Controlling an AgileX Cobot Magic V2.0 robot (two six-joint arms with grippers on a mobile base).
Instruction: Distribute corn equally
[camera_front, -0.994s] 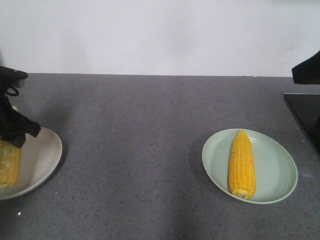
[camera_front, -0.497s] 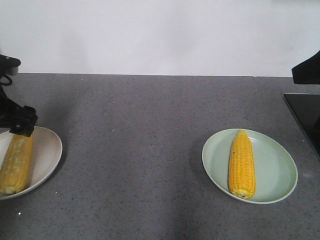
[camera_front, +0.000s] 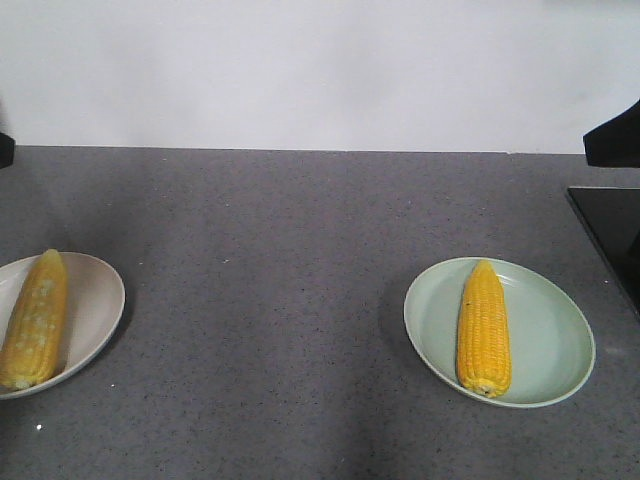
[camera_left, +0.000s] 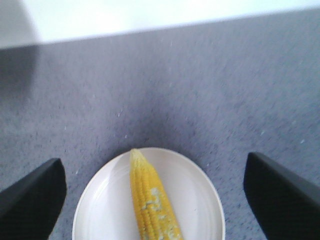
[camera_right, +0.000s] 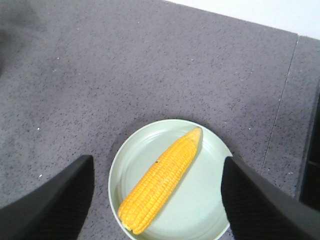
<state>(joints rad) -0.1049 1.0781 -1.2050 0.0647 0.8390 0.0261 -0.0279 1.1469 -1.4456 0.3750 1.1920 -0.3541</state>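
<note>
One yellow corn cob (camera_front: 35, 320) lies on the beige plate (camera_front: 95, 300) at the left edge of the grey counter. A second corn cob (camera_front: 484, 328) lies on the pale green plate (camera_front: 550, 340) at the right. In the left wrist view my left gripper (camera_left: 154, 161) hovers open above the beige plate (camera_left: 200, 200), its corn (camera_left: 150, 200) lying free below between the wide-apart fingers. In the right wrist view my right gripper (camera_right: 159, 161) is open high over the green plate (camera_right: 200, 210) and its corn (camera_right: 162, 185), touching neither.
A black glossy panel (camera_front: 610, 230) sits at the counter's right edge, beside the green plate. A dark part of the right arm (camera_front: 615, 135) shows at the upper right. A white wall stands behind the grey counter (camera_front: 300, 250).
The left gripper, down at the beige plate a second ago, has let go and withdrawn out of the front view. The left corn now lies free on its plate.
</note>
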